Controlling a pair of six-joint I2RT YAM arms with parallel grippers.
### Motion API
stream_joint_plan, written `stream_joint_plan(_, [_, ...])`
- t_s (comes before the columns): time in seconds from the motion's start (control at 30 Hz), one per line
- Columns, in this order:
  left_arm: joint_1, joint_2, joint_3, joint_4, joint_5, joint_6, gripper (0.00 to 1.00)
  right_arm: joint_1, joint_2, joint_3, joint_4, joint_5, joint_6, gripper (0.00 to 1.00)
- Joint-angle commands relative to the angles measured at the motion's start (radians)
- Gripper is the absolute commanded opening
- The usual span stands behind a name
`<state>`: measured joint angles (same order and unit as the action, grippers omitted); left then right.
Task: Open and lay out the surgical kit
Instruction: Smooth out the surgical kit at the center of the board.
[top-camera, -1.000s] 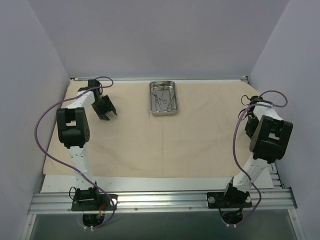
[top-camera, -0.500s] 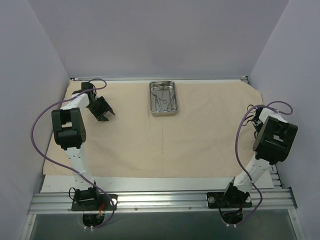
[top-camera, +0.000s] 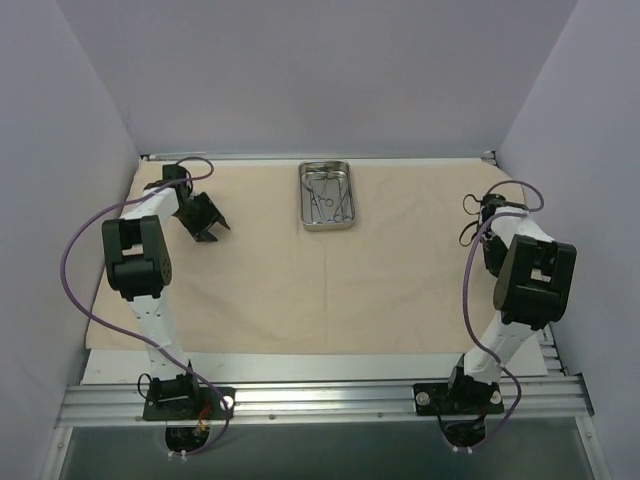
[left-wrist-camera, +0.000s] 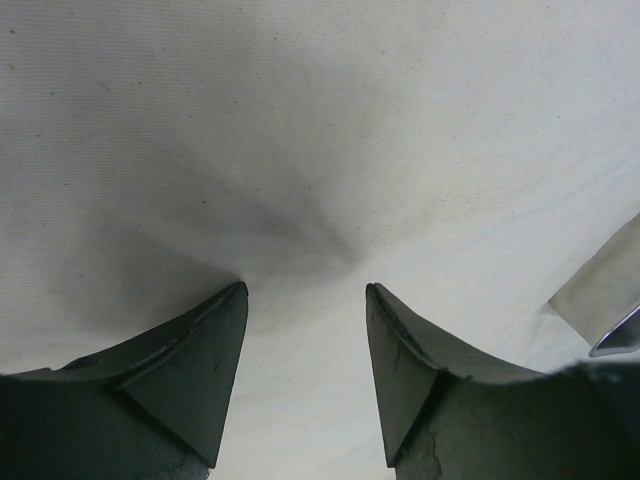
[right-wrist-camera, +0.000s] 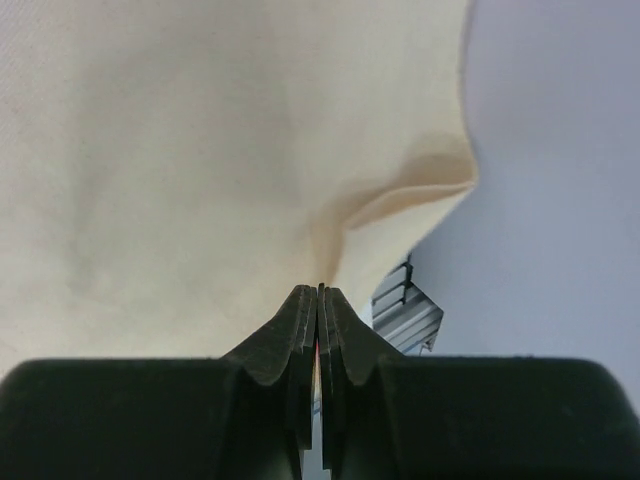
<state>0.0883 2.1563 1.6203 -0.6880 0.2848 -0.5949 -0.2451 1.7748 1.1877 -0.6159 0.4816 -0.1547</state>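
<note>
The beige cloth wrap (top-camera: 320, 285) lies spread flat over the table. The steel tray (top-camera: 306, 205) stands on it at the far middle, with several ring-handled instruments (top-camera: 330, 198) inside. My left gripper (top-camera: 208, 230) is open just above the cloth at the far left; in the left wrist view its gripper (left-wrist-camera: 305, 290) is empty, with only cloth (left-wrist-camera: 300, 140) between the fingers. My right gripper (top-camera: 490, 222) is at the cloth's right edge. In the right wrist view the gripper (right-wrist-camera: 320, 292) is shut, and the cloth (right-wrist-camera: 200, 150) puckers into it.
Purple walls close in the left, far and right sides. The table's metal rail (right-wrist-camera: 405, 305) shows just past the cloth's right edge. A metal frame (top-camera: 320, 405) holds the arm bases along the near edge.
My right arm swung out to the right, then back toward the far left, staying at the cloth's right edge. My left gripper shifted slightly left early on, then held still.
</note>
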Motion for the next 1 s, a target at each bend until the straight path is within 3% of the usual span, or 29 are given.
stream_joint_plan(0.0, [0.005,-0.007,-0.036,-0.038,-0.047,0.014,0.62,-0.022,0.072,0.006,-0.044,-0.061,-0.043,0.00])
stream_joint_plan(0.2, [0.005,0.004,-0.030,-0.045,-0.052,0.014,0.62,-0.059,0.140,-0.032,-0.061,0.006,-0.020,0.00])
stream_joint_plan(0.3, [0.008,0.007,-0.033,-0.050,-0.052,0.020,0.62,-0.091,0.052,-0.134,-0.038,0.112,-0.037,0.00])
stream_joint_plan(0.43, [0.019,0.008,-0.033,-0.058,-0.049,0.021,0.62,-0.213,-0.165,-0.315,0.004,0.204,-0.179,0.00])
stream_joint_plan(0.57, [0.019,0.016,-0.031,-0.057,-0.036,0.021,0.62,-0.238,-0.201,-0.369,0.019,0.253,-0.195,0.00])
stream_joint_plan(0.7, [0.018,0.011,-0.054,-0.042,-0.024,0.015,0.62,-0.249,-0.183,-0.255,-0.024,0.400,-0.126,0.00])
stream_joint_plan(0.77, [0.018,0.008,-0.060,-0.039,-0.022,0.017,0.62,-0.244,-0.144,-0.096,-0.068,0.370,-0.063,0.00])
stream_joint_plan(0.83, [0.018,0.005,-0.060,-0.036,-0.019,0.015,0.62,-0.192,-0.103,0.052,-0.055,0.230,0.006,0.00])
stream_joint_plan(0.9, [0.016,0.002,-0.057,-0.038,-0.015,0.018,0.62,-0.093,-0.054,0.148,-0.033,0.215,0.085,0.22])
stream_joint_plan(0.97, [0.016,-0.003,-0.054,-0.041,-0.018,0.021,0.62,-0.047,0.062,0.321,-0.030,0.184,0.138,0.30])
